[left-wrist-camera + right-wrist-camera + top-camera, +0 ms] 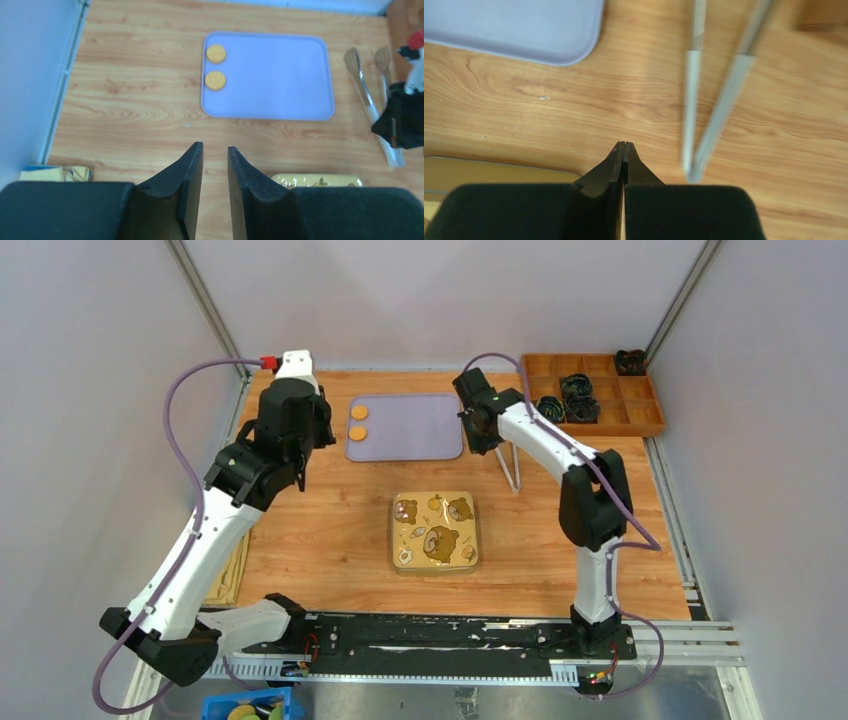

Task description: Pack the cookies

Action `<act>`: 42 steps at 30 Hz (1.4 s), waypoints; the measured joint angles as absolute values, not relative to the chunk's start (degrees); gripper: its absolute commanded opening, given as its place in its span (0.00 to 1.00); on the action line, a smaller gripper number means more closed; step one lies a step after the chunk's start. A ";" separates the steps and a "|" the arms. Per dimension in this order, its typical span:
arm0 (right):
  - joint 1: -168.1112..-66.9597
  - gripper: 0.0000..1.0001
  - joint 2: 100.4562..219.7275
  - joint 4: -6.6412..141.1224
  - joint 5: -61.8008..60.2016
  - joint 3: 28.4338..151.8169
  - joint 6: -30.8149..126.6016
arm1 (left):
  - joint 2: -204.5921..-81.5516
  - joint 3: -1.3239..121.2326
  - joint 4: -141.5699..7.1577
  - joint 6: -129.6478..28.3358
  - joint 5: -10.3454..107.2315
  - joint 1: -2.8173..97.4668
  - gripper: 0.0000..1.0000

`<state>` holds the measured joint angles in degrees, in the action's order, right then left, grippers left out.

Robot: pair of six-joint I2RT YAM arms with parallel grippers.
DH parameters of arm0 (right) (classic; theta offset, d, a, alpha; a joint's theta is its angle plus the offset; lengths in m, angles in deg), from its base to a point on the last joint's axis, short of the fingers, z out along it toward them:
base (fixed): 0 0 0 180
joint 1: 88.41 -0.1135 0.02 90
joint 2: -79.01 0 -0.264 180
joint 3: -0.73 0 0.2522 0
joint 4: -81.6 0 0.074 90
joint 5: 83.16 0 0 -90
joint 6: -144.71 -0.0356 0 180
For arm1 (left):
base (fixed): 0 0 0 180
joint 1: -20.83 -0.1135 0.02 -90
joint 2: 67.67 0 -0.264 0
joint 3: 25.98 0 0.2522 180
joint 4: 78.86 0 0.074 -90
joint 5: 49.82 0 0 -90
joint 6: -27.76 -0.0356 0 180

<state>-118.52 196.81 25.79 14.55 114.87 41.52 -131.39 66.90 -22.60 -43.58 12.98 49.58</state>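
Note:
Two cookies (359,412) (358,432) lie one behind the other at the left end of a lavender tray (420,435). They also show in the left wrist view (216,53) (215,80) on that tray (280,75). A square gold tin (434,531) with a bear-picture lid sits shut mid-table. My left gripper (299,472) hovers left of the tray, slightly open and empty (215,147). My right gripper (479,438) is shut and empty (624,145), just right of the tray's right end. Metal tongs (511,465) lie beside it on the table (704,115).
A wooden compartment box (640,420) with black items stands at the back right. A yellow flat object (232,575) lies at the table's left edge. The tin's edge (484,172) is just below left of my right gripper. Walls close in left, right and back.

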 measured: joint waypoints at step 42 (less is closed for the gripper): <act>-119.67 1.00 123.22 19.48 29.56 80.47 39.57 | -114.04 55.40 -22.38 -40.08 22.62 55.09 0.80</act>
<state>-119.67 123.22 19.48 29.56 80.47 39.57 -114.04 55.40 -22.38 -40.08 22.62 55.09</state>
